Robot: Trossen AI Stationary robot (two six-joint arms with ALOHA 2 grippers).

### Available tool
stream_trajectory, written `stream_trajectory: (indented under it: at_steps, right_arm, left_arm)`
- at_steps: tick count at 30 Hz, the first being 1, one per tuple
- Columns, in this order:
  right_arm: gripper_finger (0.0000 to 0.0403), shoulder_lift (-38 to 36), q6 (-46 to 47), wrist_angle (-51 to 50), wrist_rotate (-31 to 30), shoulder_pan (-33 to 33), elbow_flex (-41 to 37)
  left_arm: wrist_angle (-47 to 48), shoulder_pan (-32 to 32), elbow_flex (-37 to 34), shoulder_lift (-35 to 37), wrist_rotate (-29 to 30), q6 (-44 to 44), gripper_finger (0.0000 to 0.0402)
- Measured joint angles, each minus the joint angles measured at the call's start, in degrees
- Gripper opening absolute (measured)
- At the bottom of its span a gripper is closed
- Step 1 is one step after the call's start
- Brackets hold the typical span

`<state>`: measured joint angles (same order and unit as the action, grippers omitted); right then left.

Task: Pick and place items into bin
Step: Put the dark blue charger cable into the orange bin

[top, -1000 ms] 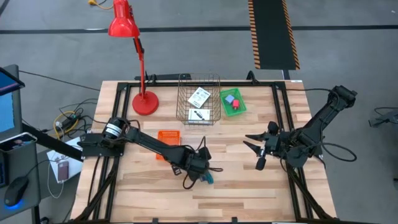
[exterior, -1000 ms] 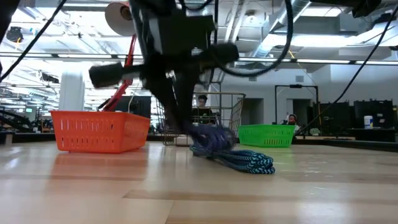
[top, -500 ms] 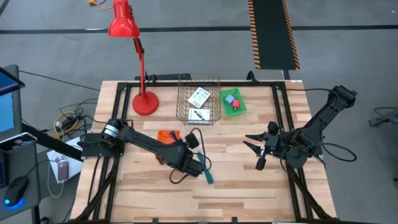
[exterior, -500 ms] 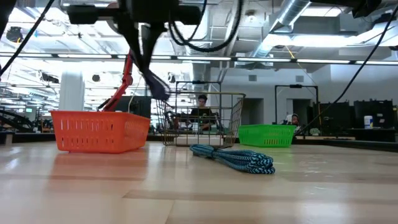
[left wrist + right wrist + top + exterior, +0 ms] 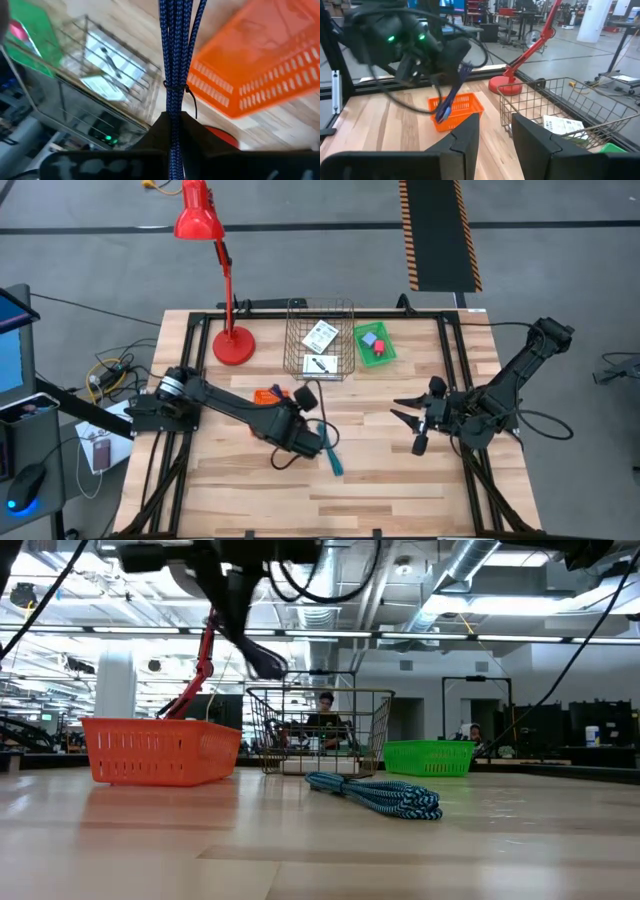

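The high view looks straight down from well above, taking in the whole tabletop (image 5: 400,480). The low view sits at tabletop height, close to the wood, facing level toward the room behind. The left wrist view looks forward past the left claw (image 5: 175,122), very near the orange basket (image 5: 255,75) and wire basket (image 5: 100,65). The right wrist view looks forward past the right claw (image 5: 495,125) toward both baskets. All four views share the wire basket.
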<state>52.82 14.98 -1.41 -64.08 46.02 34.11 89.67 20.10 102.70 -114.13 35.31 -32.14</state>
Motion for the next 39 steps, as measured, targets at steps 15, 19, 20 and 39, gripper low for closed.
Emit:
stream_trajectory:
  at_steps: [15,19,20,39]
  right_arm:
    - [0.0108,0.0,0.0,0.1,-0.3,0.0,0.0]
    - [0.0108,0.0,0.1,0.5,-0.3,0.0,0.0]
    - [0.0108,0.0,0.1,0.6,-0.3,0.0,0.0]
    - [0.0108,0.0,1.6,0.5,-0.3,0.0,0.0]
  left_arm:
    - [0.4,-0.3,-22.7,17.7,-0.1,7.4,0.0000]
    - [0.3,-0.3,-28.1,17.8,1.5,6.5,0.0003]
    - [-0.2,-0.3,-29.0,17.6,2.4,5.8,0.0004]
    - [-9.7,2.5,-31.0,17.4,2.4,-3.6,0.0026]
